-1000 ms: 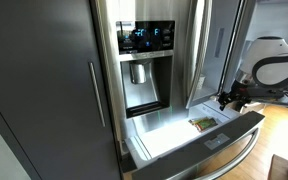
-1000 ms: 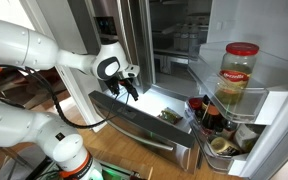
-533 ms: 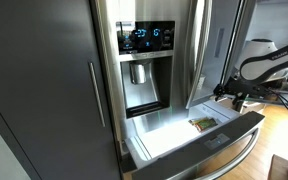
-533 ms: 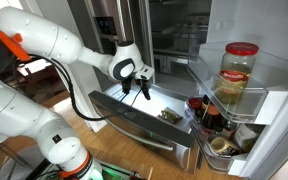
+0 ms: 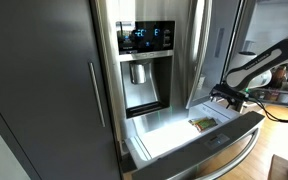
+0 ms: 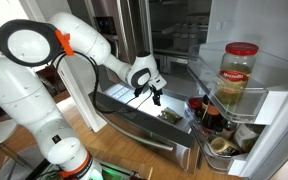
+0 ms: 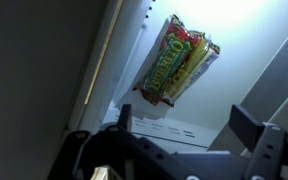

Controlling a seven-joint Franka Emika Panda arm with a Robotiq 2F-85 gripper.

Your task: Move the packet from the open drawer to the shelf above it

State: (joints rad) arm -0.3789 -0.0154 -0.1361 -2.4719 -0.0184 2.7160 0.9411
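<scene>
The green and yellow packet [image 5: 203, 123] lies flat on the white floor of the open steel drawer [image 5: 220, 142]. It also shows in an exterior view [image 6: 170, 116] and in the wrist view [image 7: 177, 60]. My gripper [image 5: 227, 96] hangs over the drawer, above and slightly beside the packet, not touching it. It also shows in an exterior view [image 6: 156, 98]. In the wrist view its two fingers [image 7: 189, 135] stand wide apart with nothing between them. The fridge shelves [image 6: 179, 45] above the drawer sit behind the open doors.
The drawer's bar handle [image 6: 134, 128] runs across its front. An open fridge door [image 6: 274, 100] holds a large jar [image 6: 239, 75] and bottles [image 6: 206, 115] in its bins. The dispenser door [image 5: 144, 60] and a dark cabinet door [image 5: 44, 90] stand beside the drawer.
My arm has reached further over the open drawer and the gripper has moved closer to the packet. The packet and the drawer have not moved.
</scene>
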